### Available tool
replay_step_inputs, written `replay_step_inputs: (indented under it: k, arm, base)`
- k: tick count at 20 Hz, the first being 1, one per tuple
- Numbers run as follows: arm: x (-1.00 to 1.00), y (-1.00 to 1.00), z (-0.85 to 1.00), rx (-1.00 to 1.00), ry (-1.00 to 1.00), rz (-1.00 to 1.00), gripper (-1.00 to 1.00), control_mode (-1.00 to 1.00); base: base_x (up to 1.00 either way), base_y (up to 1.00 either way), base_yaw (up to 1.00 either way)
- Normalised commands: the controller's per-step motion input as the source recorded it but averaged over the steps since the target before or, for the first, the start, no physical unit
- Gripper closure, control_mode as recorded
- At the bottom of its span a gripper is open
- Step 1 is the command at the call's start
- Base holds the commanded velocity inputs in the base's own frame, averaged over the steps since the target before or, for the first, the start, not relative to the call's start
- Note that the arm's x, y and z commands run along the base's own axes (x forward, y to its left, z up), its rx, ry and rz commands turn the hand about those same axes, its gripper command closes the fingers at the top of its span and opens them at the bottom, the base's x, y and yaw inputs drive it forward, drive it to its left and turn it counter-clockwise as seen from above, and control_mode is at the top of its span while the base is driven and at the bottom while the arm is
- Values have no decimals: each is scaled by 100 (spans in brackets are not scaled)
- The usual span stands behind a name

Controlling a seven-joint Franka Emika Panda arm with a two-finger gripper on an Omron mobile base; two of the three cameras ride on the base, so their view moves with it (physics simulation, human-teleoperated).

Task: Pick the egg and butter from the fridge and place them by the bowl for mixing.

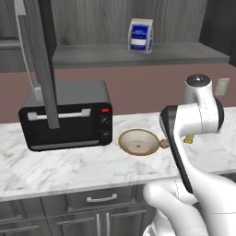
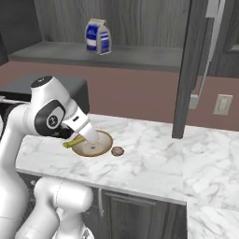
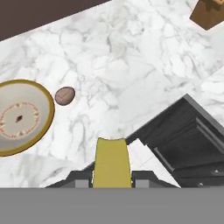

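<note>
Marble counter [image 1: 69,168] carries the bowl [image 1: 138,141] with the egg [image 1: 164,143] beside it. Gripper [image 3: 112,177] is clamped on the butter [image 3: 111,162]. Carton [image 1: 140,35] label is unreadable.

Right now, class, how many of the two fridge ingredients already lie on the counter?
1: the egg lies on the counter beside the bowl. The butter is held in the tool above.

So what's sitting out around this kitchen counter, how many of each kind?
Bowl: 1
Egg: 1
Butter stick, held in the gripper: 1
Toaster oven: 1
Milk carton on the shelf: 1
Brown wooden block, too cropped to identify: 1
Total: 6
</note>
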Motion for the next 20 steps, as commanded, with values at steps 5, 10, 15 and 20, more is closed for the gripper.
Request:
replay_step_inputs:
  k: [5, 10, 15, 20]
  arm:
    - [0, 0, 0, 0, 0, 0, 100, 100]
    - [0, 0, 0, 0, 0, 0, 100, 100]
    - [0, 0, 0, 0, 0, 0, 100, 100]
    - [0, 0, 0, 0, 0, 0, 100, 100]
  base:
    - [47, -9, -4]
    - [30, -3, -5]
    - [0, 0, 0]
    - [0, 0, 0]
